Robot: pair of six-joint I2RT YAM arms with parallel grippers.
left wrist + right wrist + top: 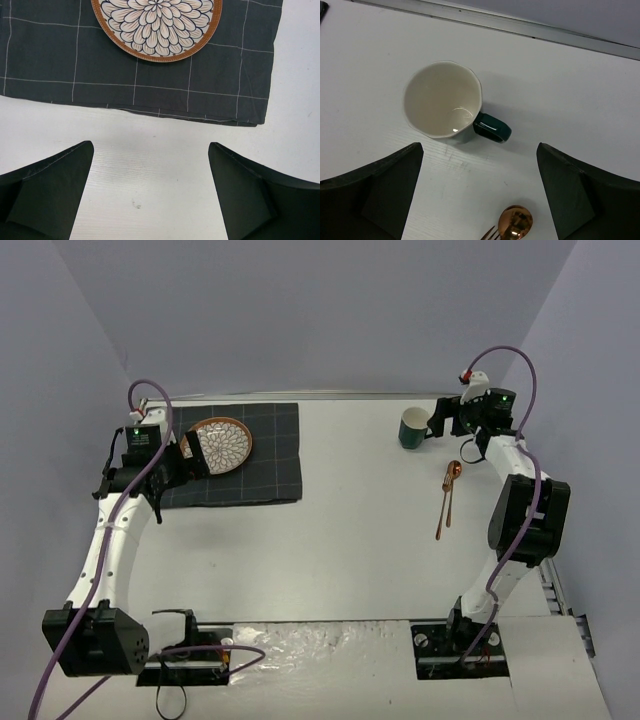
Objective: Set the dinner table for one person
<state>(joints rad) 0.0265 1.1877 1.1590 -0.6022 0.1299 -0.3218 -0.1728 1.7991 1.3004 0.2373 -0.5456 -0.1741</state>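
Observation:
The dinner table is a large white top with a metal rim. A flower-patterned plate with a brown rim lies on a dark grey checked mat at the back left. My left gripper hovers at the plate's left, open and empty; in its wrist view the plate and mat lie ahead. A green mug stands at the back right. My right gripper is open and empty just right of it. In the right wrist view the mug is upright and empty.
A copper spoon and fork lie side by side in front of the mug; the spoon bowl shows between my right fingers. The table's back rim runs just behind the mug. Grey walls enclose the table.

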